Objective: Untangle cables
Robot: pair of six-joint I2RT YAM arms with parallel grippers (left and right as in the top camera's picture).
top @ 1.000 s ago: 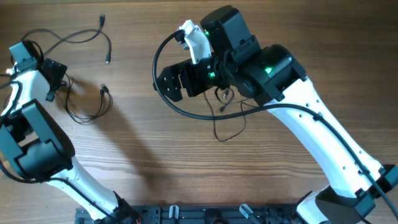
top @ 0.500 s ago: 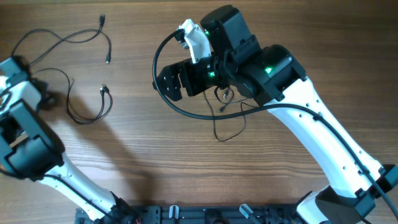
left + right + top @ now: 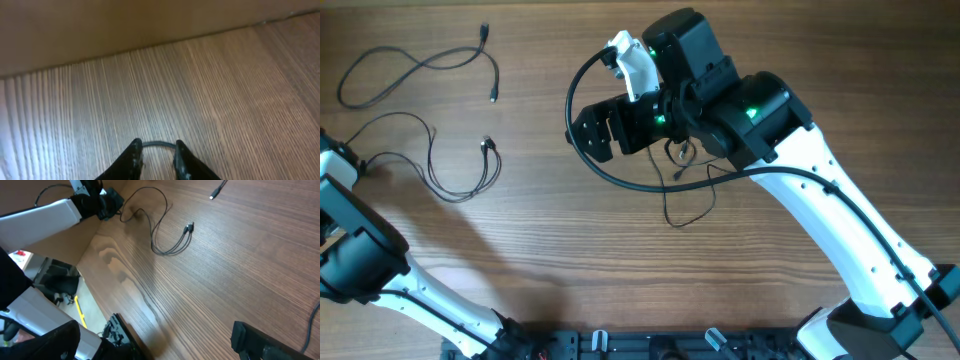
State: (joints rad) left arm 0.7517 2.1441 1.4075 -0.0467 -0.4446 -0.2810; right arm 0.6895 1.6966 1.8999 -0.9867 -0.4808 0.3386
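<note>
Untangling looks largely done, with one snarl left. Nearest the robot's base, the near cable (image 3: 667, 208) drops a small loop toward the front of the bench (image 3: 570, 280), while its upper part is bunched in a little knot tucked under the right arm (image 3: 750, 110), partly hidden. The right claw (image 3: 582, 130) hovers above it, wide open. Farther out at the left edge, the left claw (image 3: 157, 156) is drawn narrow, with a strand of the middle cable (image 3: 455, 196) running across its parted tips. That cord lies stretched left to right in loose waves, clear of the others, and its paired plug ends (image 3: 487, 144) point toward the far edge. Beyond it, the far cable (image 3: 450, 58) lies free and alone, its long axis also left to right, with one plug aimed at the far edge and the other back toward the robot. What remains, seemingly, is the knot under the right arm.
</note>
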